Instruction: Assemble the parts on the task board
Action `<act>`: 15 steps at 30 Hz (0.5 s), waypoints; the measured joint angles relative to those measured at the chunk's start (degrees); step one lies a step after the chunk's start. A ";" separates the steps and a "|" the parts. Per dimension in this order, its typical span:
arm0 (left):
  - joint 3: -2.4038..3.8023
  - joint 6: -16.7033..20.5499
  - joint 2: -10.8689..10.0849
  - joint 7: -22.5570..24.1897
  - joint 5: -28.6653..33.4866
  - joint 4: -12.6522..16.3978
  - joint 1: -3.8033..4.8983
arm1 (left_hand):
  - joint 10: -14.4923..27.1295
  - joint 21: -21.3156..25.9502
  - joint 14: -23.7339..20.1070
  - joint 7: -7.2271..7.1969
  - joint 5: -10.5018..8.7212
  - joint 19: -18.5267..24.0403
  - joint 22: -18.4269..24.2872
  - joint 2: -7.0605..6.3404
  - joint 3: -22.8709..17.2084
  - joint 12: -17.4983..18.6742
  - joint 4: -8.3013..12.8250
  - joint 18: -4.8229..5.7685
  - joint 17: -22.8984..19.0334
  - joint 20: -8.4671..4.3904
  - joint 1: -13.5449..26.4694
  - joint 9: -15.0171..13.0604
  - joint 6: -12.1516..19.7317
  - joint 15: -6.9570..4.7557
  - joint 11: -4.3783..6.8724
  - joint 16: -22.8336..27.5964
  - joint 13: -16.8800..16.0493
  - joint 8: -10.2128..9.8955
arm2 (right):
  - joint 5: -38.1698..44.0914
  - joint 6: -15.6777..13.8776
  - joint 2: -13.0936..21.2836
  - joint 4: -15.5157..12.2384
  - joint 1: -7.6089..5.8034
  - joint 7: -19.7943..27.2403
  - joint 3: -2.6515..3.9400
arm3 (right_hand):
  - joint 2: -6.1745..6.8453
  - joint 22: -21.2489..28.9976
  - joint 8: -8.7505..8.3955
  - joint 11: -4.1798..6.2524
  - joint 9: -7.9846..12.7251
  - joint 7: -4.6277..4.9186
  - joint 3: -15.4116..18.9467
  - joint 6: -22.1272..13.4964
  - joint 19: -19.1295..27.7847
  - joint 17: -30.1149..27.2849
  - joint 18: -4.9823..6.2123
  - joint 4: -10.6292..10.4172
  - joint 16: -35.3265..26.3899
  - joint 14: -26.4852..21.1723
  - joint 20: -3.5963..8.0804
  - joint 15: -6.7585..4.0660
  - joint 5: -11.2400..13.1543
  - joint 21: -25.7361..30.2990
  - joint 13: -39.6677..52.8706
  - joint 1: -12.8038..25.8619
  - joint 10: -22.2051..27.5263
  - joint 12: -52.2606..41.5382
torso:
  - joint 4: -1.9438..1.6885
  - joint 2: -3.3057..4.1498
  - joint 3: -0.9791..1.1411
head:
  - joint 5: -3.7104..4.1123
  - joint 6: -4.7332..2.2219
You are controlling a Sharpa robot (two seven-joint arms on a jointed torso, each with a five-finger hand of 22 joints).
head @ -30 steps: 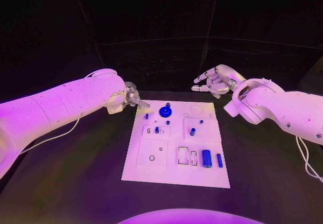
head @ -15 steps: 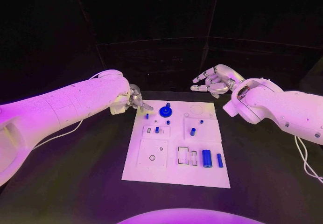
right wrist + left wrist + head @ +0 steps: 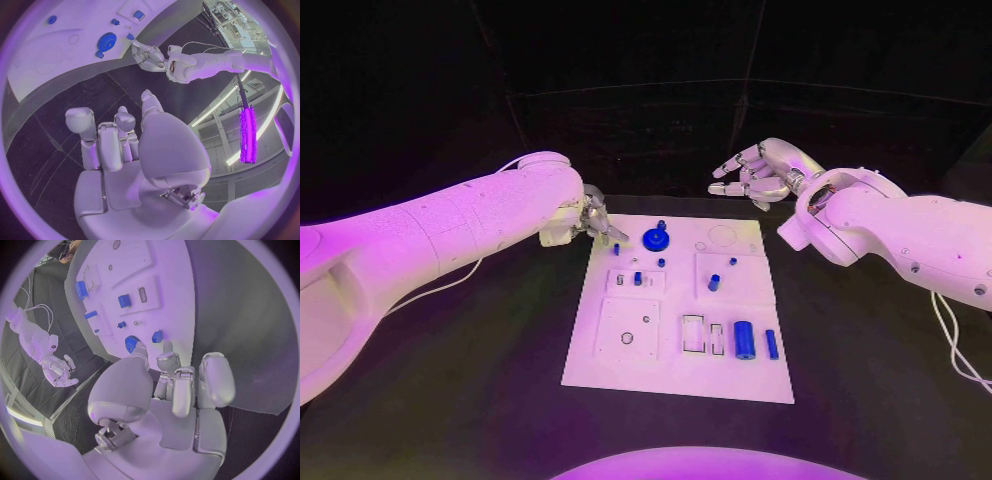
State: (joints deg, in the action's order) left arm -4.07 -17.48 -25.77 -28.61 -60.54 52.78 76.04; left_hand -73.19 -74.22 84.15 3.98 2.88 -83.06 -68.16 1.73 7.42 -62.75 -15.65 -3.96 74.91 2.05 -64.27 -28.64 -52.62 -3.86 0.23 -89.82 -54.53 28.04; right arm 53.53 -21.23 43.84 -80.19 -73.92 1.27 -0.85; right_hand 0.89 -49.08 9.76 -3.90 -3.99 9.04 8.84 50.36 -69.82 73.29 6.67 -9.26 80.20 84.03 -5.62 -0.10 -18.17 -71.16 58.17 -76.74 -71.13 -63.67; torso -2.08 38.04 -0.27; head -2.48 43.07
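At the task board (image 3: 678,310) far-left corner, the left hand (image 3: 593,219) has advanced toward the small blue part (image 3: 616,249) — fingers apart, empty. Right hand (image 3: 756,173) hovers wide, unchanged — pickup appears imminent.

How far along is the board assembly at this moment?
Early on. Blue gear already sits on the task board. Left robot hand hovers by the far-left corner piece, holding nothing. Right robot hand waits open. Loose cylinders near the slots remain.

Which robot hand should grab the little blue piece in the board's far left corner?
Probably the left hand: its fingertips are right by that small blue piece. The right hand is open, beyond the task board's far edge.
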 measured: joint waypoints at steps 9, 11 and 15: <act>-0.16 -0.34 0.96 0.45 -0.30 -1.42 -0.35 | 0.00 0.00 0.00 -0.21 0.00 0.00 -0.12 0.87 -0.23 0.00 0.74 0.00 0.00 0.00 -1.98 0.27 -0.21 0.00 0.00 0.00 0.09 0.16 | -0.01 0.02 -0.20 -0.10 0.00 0.03 0.00 | 0.00 0.00 0.00 0.00 0.00 0.00 0.00 0.00 0.00 0.00 0.01 0.00 0.00 0.00 0.00 0.00 0.00 0.00 0.00 0.00 0.00 0.00 | 0.04 0.03 0.01 | 0.00 0.12; -0.16 -0.39 1.21 0.57 -0.34 -1.72 -0.39 | 0.00 0.00 0.00 -0.21 0.00 0.00 -0.12 0.89 -0.16 0.00 0.81 0.00 0.00 0.00 -2.00 0.28 -0.21 0.00 0.00 0.00 0.09 0.16 | -0.01 0.02 -0.23 -0.10 0.00 0.05 0.00 | 0.00 0.00 0.00 0.00 0.00 0.00 0.00 0.00 0.00 0.03 0.00 0.00 0.00 0.00 0.00 0.00 -0.16 0.00 0.00 0.00 0.00 0.00 | 0.04 0.03 0.01 | 0.04 0.15; -0.18 -0.43 1.45 0.74 -0.39 -2.01 -0.49 | 0.00 0.00 0.00 -0.21 0.00 0.00 -0.12 1.13 -0.16 0.00 0.81 0.00 0.00 0.00 -2.24 0.28 -0.21 0.00 -0.01 0.00 0.09 0.16 | -0.01 0.02 -0.31 -0.07 0.00 0.07 0.00 | 0.00 0.00 0.00 0.00 0.00 0.00 0.00 0.00 0.00 0.06 0.01 0.00 0.00 0.00 0.00 0.00 -0.34 0.00 0.00 0.00 0.00 0.00 | 0.04 0.03 0.02 | 0.10 0.16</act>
State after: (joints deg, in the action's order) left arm -4.25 -17.91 -24.32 -27.86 -60.92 50.77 75.55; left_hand -73.18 -74.22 84.15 3.77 2.88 -83.06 -68.28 2.86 7.25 -62.75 -14.84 -3.96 74.91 2.05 -66.51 -28.36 -52.83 -3.86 0.23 -89.82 -54.44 28.20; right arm 53.52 -21.21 43.53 -80.26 -73.92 1.34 -0.85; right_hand 0.89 -49.08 9.76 -3.90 -3.99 9.04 8.84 50.36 -69.82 73.36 6.67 -9.26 80.20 84.03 -5.62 -0.10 -18.51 -71.16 58.17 -76.74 -71.13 -63.67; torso -2.04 38.07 -0.25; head -2.38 43.23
